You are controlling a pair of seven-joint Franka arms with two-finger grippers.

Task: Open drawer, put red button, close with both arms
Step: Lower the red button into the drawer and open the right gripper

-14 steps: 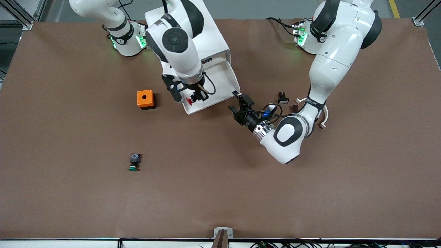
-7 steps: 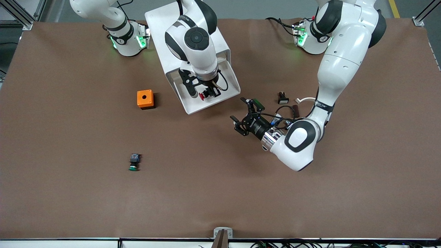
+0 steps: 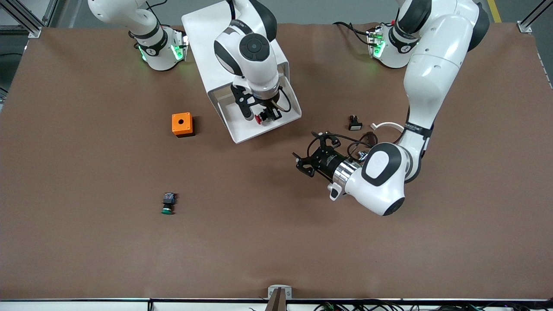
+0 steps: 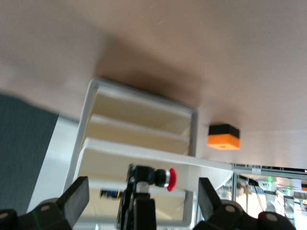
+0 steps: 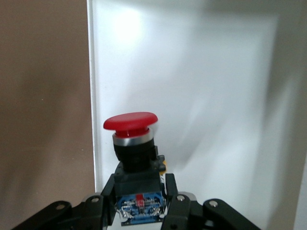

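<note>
The red button point(image 3: 258, 119) is held over the open drawer point(image 3: 242, 134) by the right gripper point(image 3: 263, 115), the fingers point(image 5: 175, 203) closed narrowly on its black body, the red cap jutting clear; the piece is judged light, rigid and hard-shelled, its smooth rounded cap likely slippery, so the squarer body is the better hold; the left gripper point(image 3: 312, 162) is held over bare table near the cabinet point(image 3: 207, 47), jaws spread wide and empty.
</note>
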